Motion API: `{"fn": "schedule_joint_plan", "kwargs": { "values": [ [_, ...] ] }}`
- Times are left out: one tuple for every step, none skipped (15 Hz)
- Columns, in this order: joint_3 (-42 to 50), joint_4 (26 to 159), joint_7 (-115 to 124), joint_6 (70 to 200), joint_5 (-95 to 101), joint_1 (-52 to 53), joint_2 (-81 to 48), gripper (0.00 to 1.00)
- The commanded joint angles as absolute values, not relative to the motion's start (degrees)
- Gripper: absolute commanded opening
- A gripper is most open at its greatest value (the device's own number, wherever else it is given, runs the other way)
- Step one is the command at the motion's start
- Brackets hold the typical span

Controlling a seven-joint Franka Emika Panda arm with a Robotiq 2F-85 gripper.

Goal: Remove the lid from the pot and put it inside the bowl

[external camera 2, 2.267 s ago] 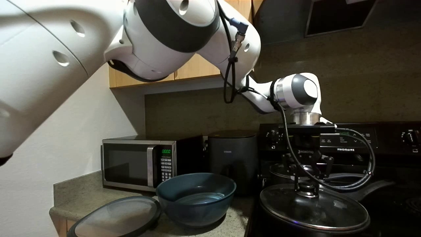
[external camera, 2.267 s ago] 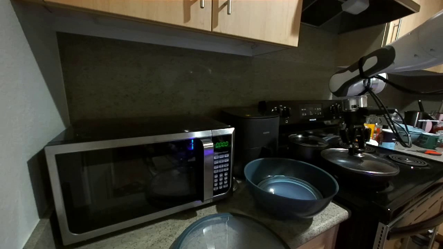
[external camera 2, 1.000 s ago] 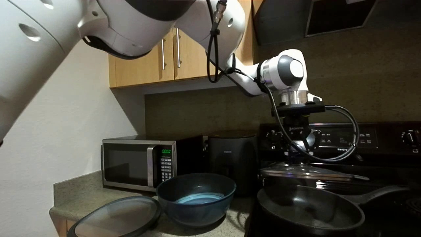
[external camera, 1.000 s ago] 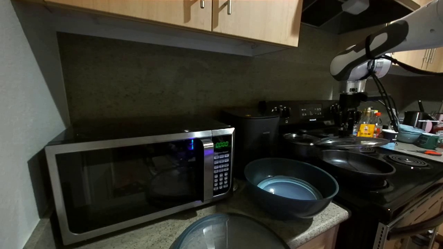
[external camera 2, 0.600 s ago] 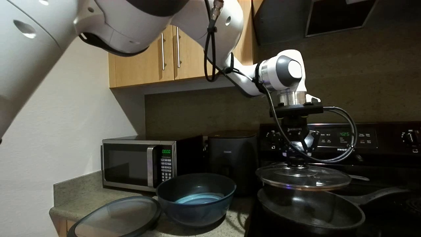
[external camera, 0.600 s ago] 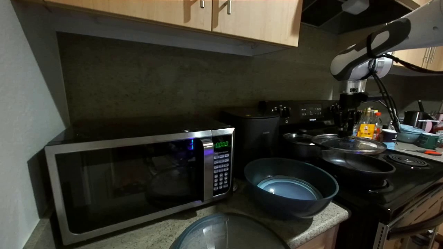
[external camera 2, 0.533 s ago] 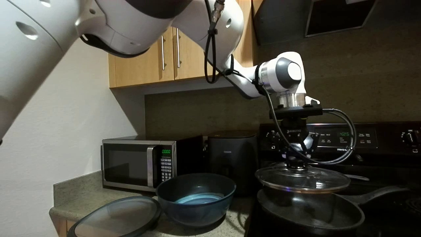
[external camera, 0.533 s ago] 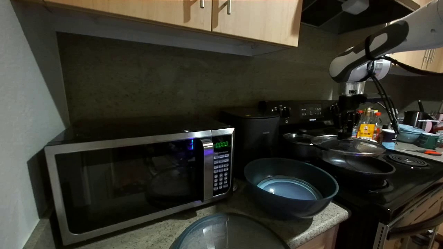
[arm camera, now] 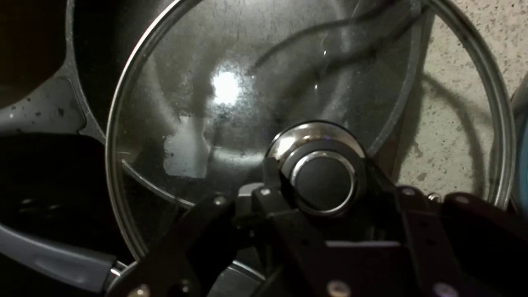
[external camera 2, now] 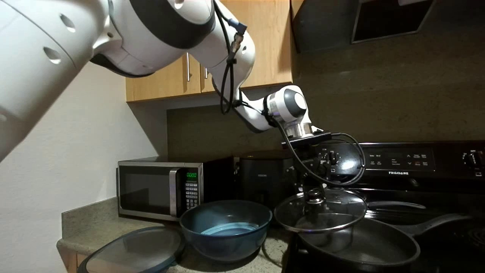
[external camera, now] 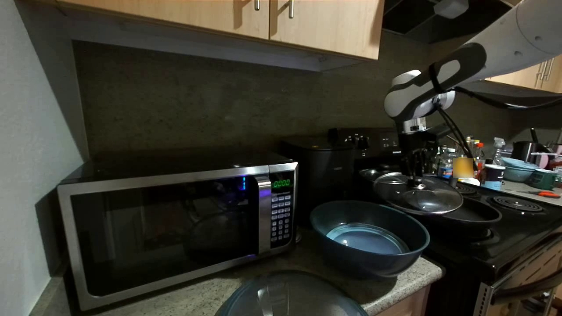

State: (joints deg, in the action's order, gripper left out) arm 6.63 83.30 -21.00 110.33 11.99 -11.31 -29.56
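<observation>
The lid [external camera: 432, 199] is clear glass with a metal rim and a dark knob. My gripper [external camera: 415, 181] is shut on the knob [arm camera: 322, 181] and holds the lid tilted in the air; the lid also shows in an exterior view [external camera 2: 337, 216]. The pot is a black long-handled pan [external camera 2: 382, 244], uncovered, partly under the lid; it also shows in an exterior view [external camera: 476, 213]. The bowl [external camera 2: 227, 244] is blue-grey and stands on the counter beside the stove; it also shows in an exterior view [external camera: 373, 263]. The lid hangs between pan and bowl, close to the bowl's rim.
A pale grey round cover [external camera 2: 136, 246] lies beside the bowl. A microwave [external camera: 175, 228] and a black air fryer [external camera 2: 265, 182] stand behind. A second covered pot [external camera: 369, 173] sits on the back of the stove. Bottles [external camera: 478, 156] and cups stand beyond the stove.
The lid has been lifted off the pan by its knob and carried toward the bowl. In the last half second it has moved further that way and tilted more.
</observation>
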Motion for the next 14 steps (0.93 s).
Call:
{"fn": "schedule_joint_plan", "kwargs": {
  "values": [
    [6.76,86.34,-19.59,112.29,18.5,-7.6,-27.59,0.25],
    [6.71,86.53,-19.55,112.85,19.58,-7.0,-27.49,0.25],
    [6.87,86.62,-18.68,114.07,20.44,-6.63,-27.56,0.25],
    [6.92,85.44,-18.58,113.53,19.91,-7.03,-28.35,0.25],
    [6.15,84.16,-19.66,111.85,18.44,-7.31,-29.67,0.5],
    [6.17,84.17,-19.53,111.99,18.49,-7.25,-29.77,0.5],
    [6.22,84.17,-19.52,112.03,18.5,-7.28,-29.79,0.5],
    [6.3,84.17,-19.52,112.06,18.51,-7.33,-29.78,0.5],
    [6.34,84.17,-19.52,112.07,18.51,-7.37,-29.78,0.5],
    [6.35,84.17,-19.52,112.08,18.51,-7.38,-29.78,0.5],
    [6.35,84.16,-19.52,112.09,18.51,-7.38,-29.78,0.25],
    [6.4,86.83,-18.84,114.68,19.77,-6.73,-27.04,0.25],
    [6.39,90.27,-18.48,117.43,21.28,-5.89,-23.59,0.25],
    [6.47,93.81,-17.92,120.69,22.97,-4.96,-20.07,0.25]
  ]
}}
